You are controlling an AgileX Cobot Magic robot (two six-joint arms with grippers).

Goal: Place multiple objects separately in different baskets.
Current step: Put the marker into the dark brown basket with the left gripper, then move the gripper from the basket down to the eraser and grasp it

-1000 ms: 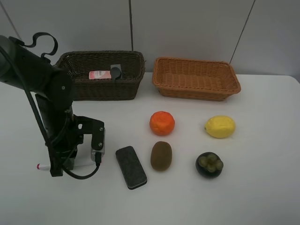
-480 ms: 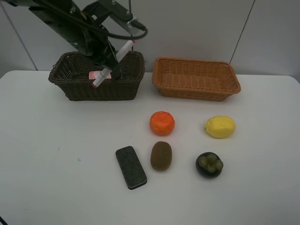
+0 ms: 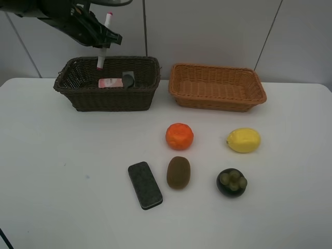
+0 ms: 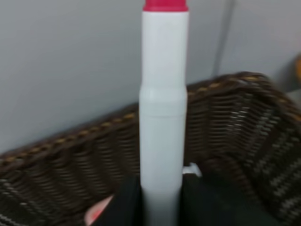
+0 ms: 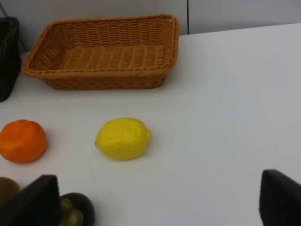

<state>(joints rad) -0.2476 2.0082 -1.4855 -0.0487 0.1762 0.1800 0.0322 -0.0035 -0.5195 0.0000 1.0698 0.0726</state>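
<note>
My left gripper is shut on the white pink-tipped marker and holds it upright, pink tip up, above the back of the dark brown basket. The left wrist view shows the marker between my dark fingers over the basket's wall. The pink bottle and dark green bottle lie in that basket. The light orange-tan basket holds nothing. The orange, lemon, kiwi, mangosteen and black eraser lie on the table. My right gripper is open, held high, away from the lemon.
The white table ends at a grey wall just behind both baskets. The right wrist view shows the light basket, the orange, the mangosteen and an edge of the dark basket.
My left arm lifted the marker from the table's front left up to the dark basket, then swung it left and turned it upright, pink tip up.
</note>
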